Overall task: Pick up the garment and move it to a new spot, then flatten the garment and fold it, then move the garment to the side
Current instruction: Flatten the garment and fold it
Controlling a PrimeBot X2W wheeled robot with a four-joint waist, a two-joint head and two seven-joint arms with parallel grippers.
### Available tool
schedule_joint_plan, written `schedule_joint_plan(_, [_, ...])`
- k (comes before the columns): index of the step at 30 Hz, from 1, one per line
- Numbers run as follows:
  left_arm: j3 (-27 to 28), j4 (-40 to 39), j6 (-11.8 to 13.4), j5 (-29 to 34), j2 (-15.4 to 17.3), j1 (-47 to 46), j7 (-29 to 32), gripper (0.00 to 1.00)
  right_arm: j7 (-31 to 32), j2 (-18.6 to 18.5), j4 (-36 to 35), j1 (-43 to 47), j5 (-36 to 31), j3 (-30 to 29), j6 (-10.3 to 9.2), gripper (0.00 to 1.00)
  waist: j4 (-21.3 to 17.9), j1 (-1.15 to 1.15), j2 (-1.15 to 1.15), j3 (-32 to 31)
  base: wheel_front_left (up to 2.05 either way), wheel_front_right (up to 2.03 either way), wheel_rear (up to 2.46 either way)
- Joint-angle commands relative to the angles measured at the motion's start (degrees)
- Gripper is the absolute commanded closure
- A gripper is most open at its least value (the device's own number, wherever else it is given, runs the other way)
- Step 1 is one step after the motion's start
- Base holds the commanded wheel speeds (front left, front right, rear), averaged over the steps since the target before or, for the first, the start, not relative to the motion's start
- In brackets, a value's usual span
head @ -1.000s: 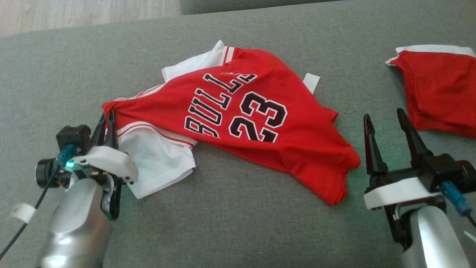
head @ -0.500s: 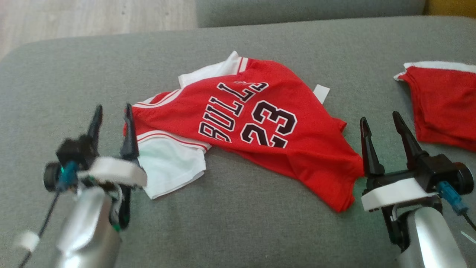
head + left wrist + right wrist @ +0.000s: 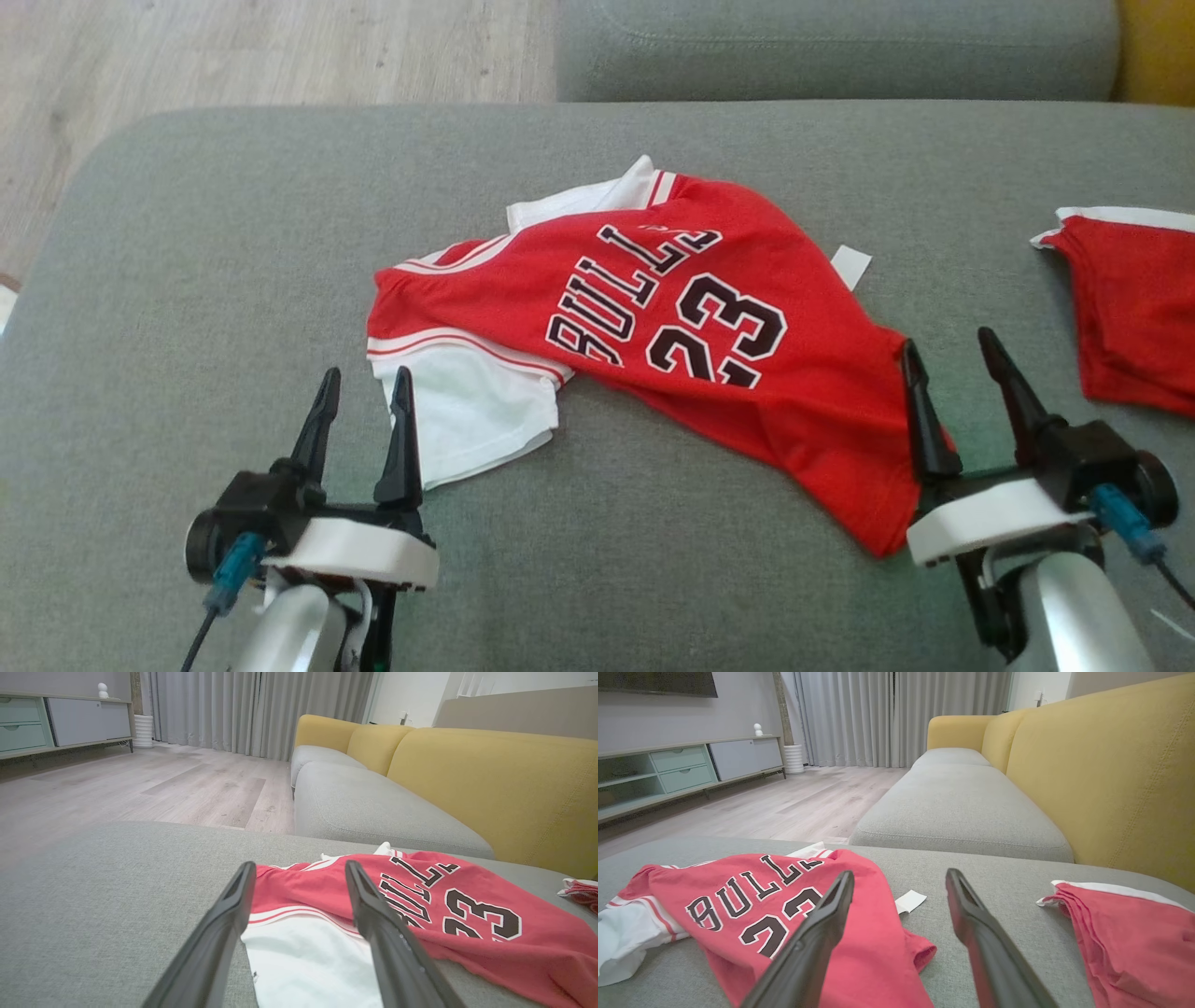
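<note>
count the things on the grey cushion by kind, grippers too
garments: 2 (jersey, red garment)
white tag: 1
grippers: 2 (left gripper, right gripper)
total: 5

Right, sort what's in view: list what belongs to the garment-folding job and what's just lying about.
Belongs to the job:
- red-and-white basketball jersey printed BULLS 23, crumpled on the grey fabric cushion
- left gripper, open
- right gripper, open

Just lying about:
- second red garment with white trim, to the right
- yellow upholstered sofa back
- pale cabinet with drawers
</note>
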Motion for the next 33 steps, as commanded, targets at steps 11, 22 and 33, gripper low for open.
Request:
schedule_joint_plan(11, [0.8,-1.7,-0.4,0.4,0.0,-4.1,-0.7,0.00,7.9,-0.1,10.3,-11.6,-0.8,-8.0,-0.04,0.00,2.4,0.01,0.00,4.1,0.00,0.00,0.00])
schedule_joint_plan(22, [0.0,-0.6,-1.1,0.5,-0.6,-5.6,-0.7,0.00,10.4,-0.1,22.5,-16.9,-2.4,-6.9,-0.04,0.00,3.8,0.01,0.00,5.9,0.00,0.00,0.00])
schedule_joint_plan(33, [-0.4,0.0,-1.2,0.6,-1.1,-6.4,-0.7,0.00,9.3,-0.3,26.2,-20.5,-7.2,-7.3,-0.04,1.00,3.8,0.01,0.00,6.3,0.00,0.00,0.00])
